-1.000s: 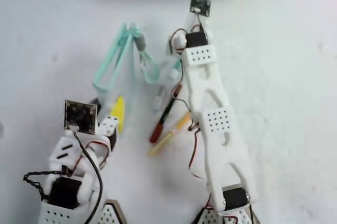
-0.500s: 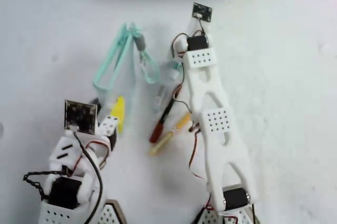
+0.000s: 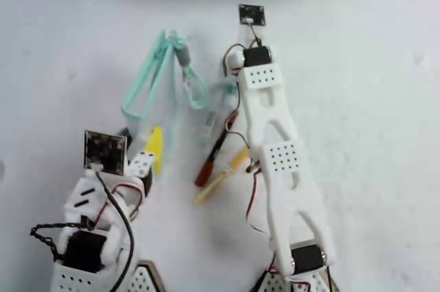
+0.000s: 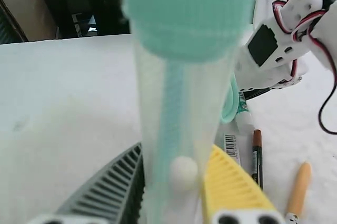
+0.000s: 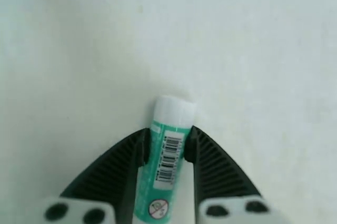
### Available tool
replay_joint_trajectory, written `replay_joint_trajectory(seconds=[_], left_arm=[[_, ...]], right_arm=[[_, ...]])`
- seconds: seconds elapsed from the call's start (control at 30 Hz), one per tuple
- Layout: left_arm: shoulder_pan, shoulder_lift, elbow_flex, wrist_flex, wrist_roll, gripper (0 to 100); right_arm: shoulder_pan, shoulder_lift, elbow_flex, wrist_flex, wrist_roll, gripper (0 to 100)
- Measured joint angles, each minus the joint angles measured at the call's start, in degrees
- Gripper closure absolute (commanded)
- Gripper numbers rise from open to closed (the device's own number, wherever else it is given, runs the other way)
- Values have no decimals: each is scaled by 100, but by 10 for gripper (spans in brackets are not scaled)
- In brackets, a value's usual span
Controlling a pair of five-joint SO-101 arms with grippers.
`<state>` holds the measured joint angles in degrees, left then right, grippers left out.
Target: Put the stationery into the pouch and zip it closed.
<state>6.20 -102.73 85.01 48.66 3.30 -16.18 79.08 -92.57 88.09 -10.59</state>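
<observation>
- My right gripper (image 5: 167,132) has its two black ribbed fingers (image 5: 118,168) pressed against the sides of a glue stick (image 5: 167,153), pinching it partway down the barrel.
- The glue stick has a teal body, a white label with a barcode and a white cap (image 5: 174,110). The cap pokes out past my fingertips, over the bare white table (image 5: 253,39).
- My left gripper (image 4: 176,153) pinches the pouch (image 4: 181,76) between a grey finger (image 4: 113,184) and a yellow finger (image 4: 231,184), so the pouch stands up straight from my grip.
- The pouch is clear, milky plastic with a wide mint-green band (image 4: 189,8) across the far end and a green zip line (image 4: 171,108) down the middle. A small white bead (image 4: 184,168) sits right where my fingers close.
- From above, the pouch (image 3: 157,82) lies stretched away from my left arm toward the far side of the table (image 3: 357,65). Its green rim is looped open, and my right arm's end is just beside that rim.
- Between my two arms, on the tabletop:
  - a red and black pen (image 3: 212,156)
  - a yellow pencil (image 3: 213,185) near the pen's red end
  - an orange pencil (image 3: 238,158) beside the right arm
</observation>
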Motion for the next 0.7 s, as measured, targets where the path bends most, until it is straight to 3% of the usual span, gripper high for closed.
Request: replay_joint_trajectory(seconds=[0.47,0.7], left_arm=[[0,0,0,0,0,854],[9,18,0,0,0,778]], right_arm=[[53,-281,-70,695,0,981],[44,-343,-70,870,0,981]])
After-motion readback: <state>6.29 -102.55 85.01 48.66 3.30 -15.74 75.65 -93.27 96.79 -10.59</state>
